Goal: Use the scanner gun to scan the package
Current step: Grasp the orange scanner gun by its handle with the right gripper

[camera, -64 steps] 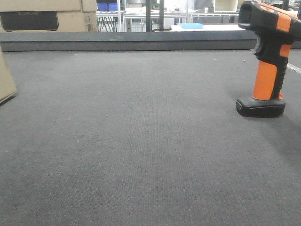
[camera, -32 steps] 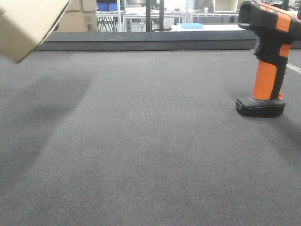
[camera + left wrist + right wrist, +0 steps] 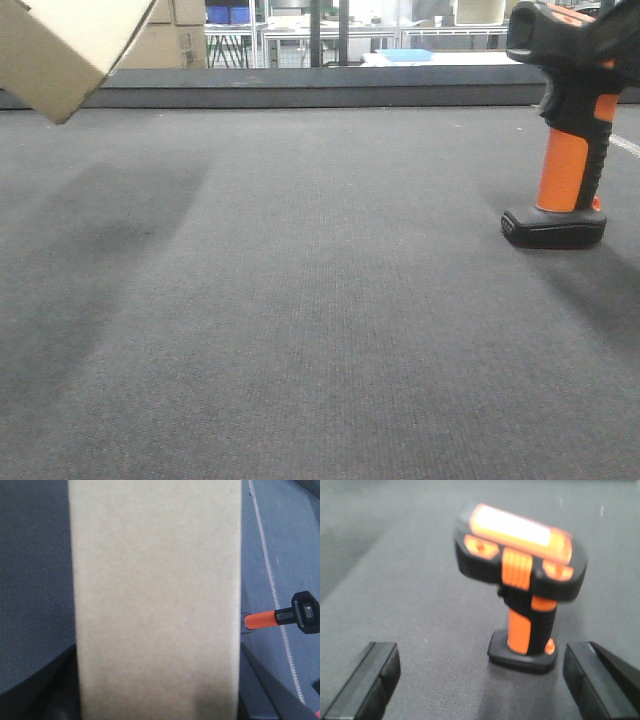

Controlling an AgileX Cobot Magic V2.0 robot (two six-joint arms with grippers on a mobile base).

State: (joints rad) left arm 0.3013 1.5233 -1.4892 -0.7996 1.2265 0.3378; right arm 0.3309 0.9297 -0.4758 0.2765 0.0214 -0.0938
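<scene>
Before spread right claw [image 3: 481, 672], scanner gun [image 3: 520, 575] stands upright; left claw [image 3: 156, 692] pinches package [image 3: 155, 580].

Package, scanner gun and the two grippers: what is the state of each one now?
package: off the mat, tilted, held in the air.
scanner gun: upright on its foot, not gripped.
left gripper: shut on the package.
right gripper: open around the scanner gun, not touching it.
</scene>
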